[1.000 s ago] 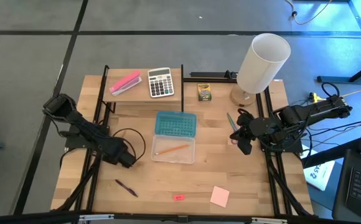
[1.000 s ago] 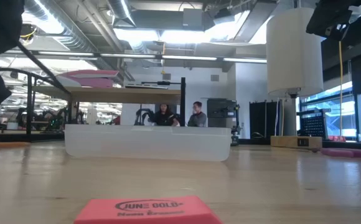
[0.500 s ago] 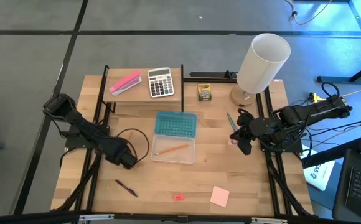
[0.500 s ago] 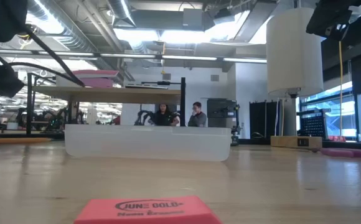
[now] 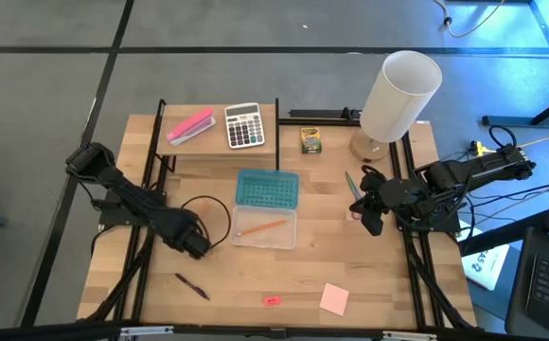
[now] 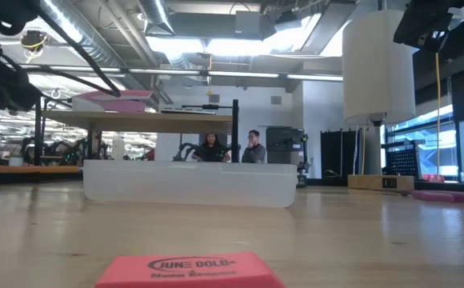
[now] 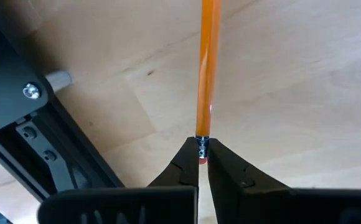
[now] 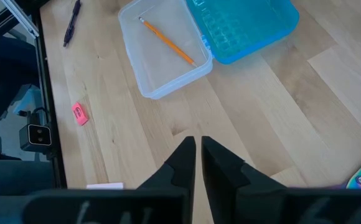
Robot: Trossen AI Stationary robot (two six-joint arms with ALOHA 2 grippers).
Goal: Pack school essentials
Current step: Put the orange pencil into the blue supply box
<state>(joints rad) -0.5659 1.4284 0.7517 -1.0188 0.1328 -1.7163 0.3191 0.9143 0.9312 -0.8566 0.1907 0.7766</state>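
- Your left gripper (image 7: 199, 163) sits low over the pale wooden worktop (image 5: 246, 284), jaws pinched on the eraser end of a long orange pencil (image 7: 206, 68), which runs straight out ahead of them above the bare wood.
- In the high view, that left gripper (image 5: 191, 243) is just off the near-left corner of the clear plastic box (image 5: 263, 228), not touching it.
- A second orange pencil (image 5: 260, 228) lies slantwise inside the clear plastic box, whose turquoise lid (image 5: 266, 189) lies open on its far side.
- Your right gripper (image 8: 197, 152) holds nothing, jaws narrowed to a thin slit; the clear box lies ahead of them, well apart.
- The purple-handled scissors (image 5: 353, 186) lie just beside the right gripper (image 5: 373, 225).
- The yellow-green crayon box (image 5: 310, 140) stands beyond the lid, near the tall white cylinder (image 5: 399, 95).
- The dark purple pen (image 5: 191, 285) lies near the left jaws, towards the worktop's front edge.
- The tiny pink eraser (image 5: 272, 300) and the pale pink sticky-note pad (image 5: 334, 298) lie at the front edge, well apart from both jaws.
- The white-grey calculator (image 5: 244, 125) and long pink stapler (image 5: 190, 126) rest on the raised shelf (image 5: 216, 144) at the back.
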